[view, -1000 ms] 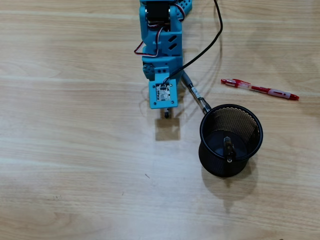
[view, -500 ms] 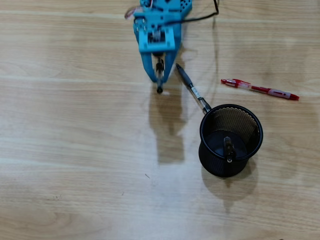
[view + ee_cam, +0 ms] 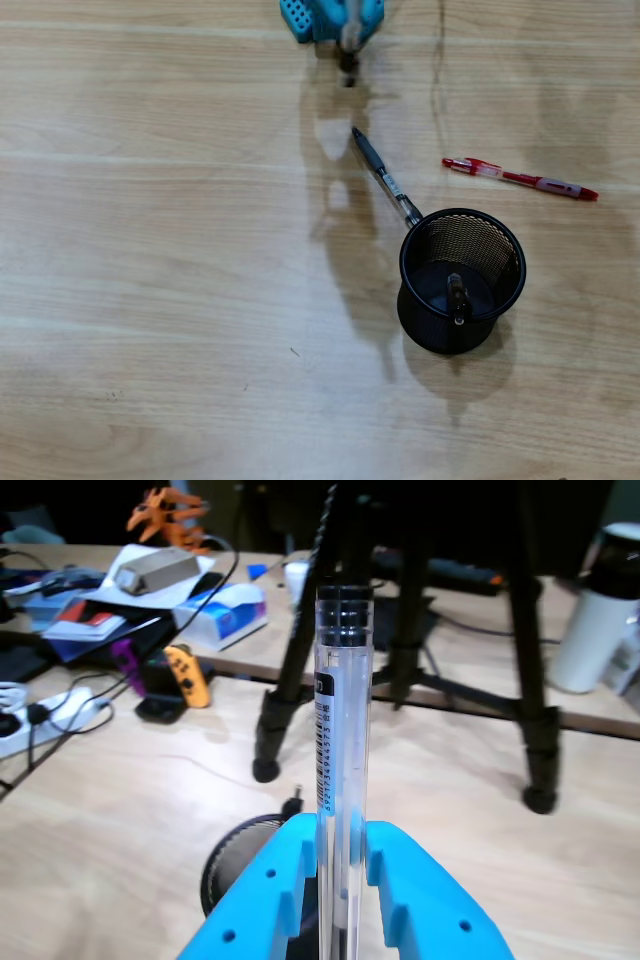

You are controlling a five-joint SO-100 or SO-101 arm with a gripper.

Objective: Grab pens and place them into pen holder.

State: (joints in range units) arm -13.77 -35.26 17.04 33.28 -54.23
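In the wrist view my blue gripper (image 3: 340, 842) is shut on a clear-barrelled pen (image 3: 341, 730) that sticks straight up between the jaws. Overhead, the gripper (image 3: 345, 35) sits at the top edge with that pen's dark end (image 3: 348, 62) showing below it. The black mesh pen holder (image 3: 425, 320) stands right of centre with one dark pen (image 3: 457, 297) inside. A grey pen (image 3: 382, 178) lies on the table, its tip touching the holder's rim. A red pen (image 3: 520, 179) lies further right. The holder's rim (image 3: 226, 852) peeks out left of my jaws.
A cable's faint shadow shows at the top of the overhead view. In the wrist view black tripod legs (image 3: 285, 680) stand ahead, a white bottle (image 3: 598, 610) is at the right, and boxes and an orange controller (image 3: 186, 675) clutter the left.
My gripper rose from the table beside the grey pen and swung back to the top edge of the overhead view, carrying the clear pen. The other pens and holder stayed put.
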